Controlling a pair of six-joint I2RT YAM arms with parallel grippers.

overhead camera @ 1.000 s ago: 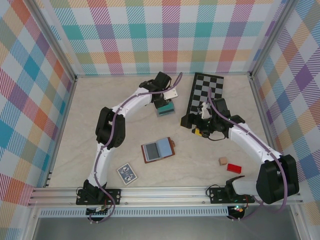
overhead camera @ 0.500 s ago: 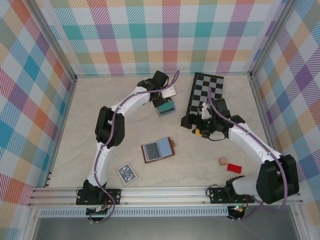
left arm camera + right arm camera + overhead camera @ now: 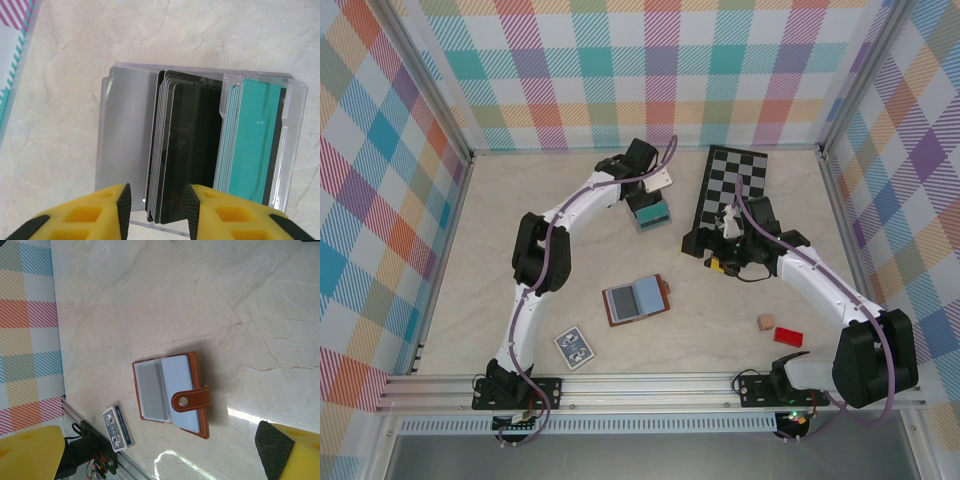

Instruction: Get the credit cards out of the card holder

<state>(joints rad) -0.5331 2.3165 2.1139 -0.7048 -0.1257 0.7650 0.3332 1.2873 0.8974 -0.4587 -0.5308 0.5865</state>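
The brown leather card holder [image 3: 636, 300] lies open on the table's middle, its snap tab across blue-grey pockets [image 3: 170, 395]. At the back, my left gripper [image 3: 646, 192] hangs over a clear box [image 3: 651, 214] of upright cards. In the left wrist view, dark grey-black credit cards [image 3: 192, 150] stand in that box [image 3: 125, 145] between grey and teal stacks. My left gripper [image 3: 156, 210] is open, its pads on either side of the dark cards' near edge. My right gripper [image 3: 725, 238] is open and empty at the chessboard's near end, with the card holder far beneath it [image 3: 160, 457].
A black-and-white chessboard [image 3: 732, 190] lies at the back right. A blue patterned card deck [image 3: 574, 347] sits near the front rail, also seen in the right wrist view [image 3: 117, 432]. A tan block [image 3: 766, 322] and a red block [image 3: 787, 335] lie at the front right. Plaid walls enclose the table.
My left gripper's jaws have parted from shut over the clear box. The left wrist has shifted slightly. The right arm and the card holder have not moved.
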